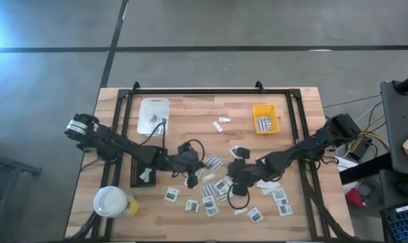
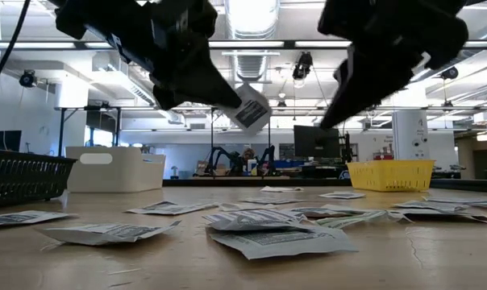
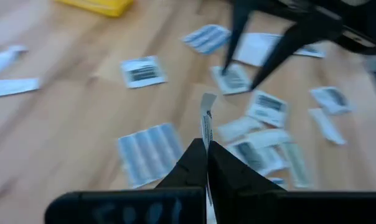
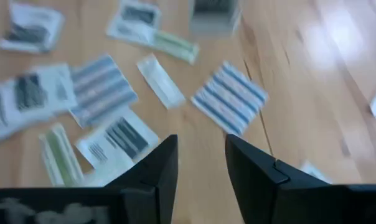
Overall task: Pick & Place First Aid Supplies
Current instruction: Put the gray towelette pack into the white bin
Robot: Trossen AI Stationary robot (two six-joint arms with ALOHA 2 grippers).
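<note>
- A white packet (image 3: 206,121) with a dark printed patch is pinched edge-on in the left gripper's (image 3: 206,148) closed jaws, lifted clear of the bench (image 1: 190,111).
- More packets (image 1: 211,202) lie scattered below.
- The right gripper (image 4: 200,155) hovers above them, jaws apart and empty.

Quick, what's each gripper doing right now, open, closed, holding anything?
Left gripper: shut on a white packet, lifted off the table.
Right gripper: open, empty, above the scattered packets.

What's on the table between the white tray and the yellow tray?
In the high view, between the white tray and the yellow tray lie two small white pieces on otherwise bare wood.
</note>
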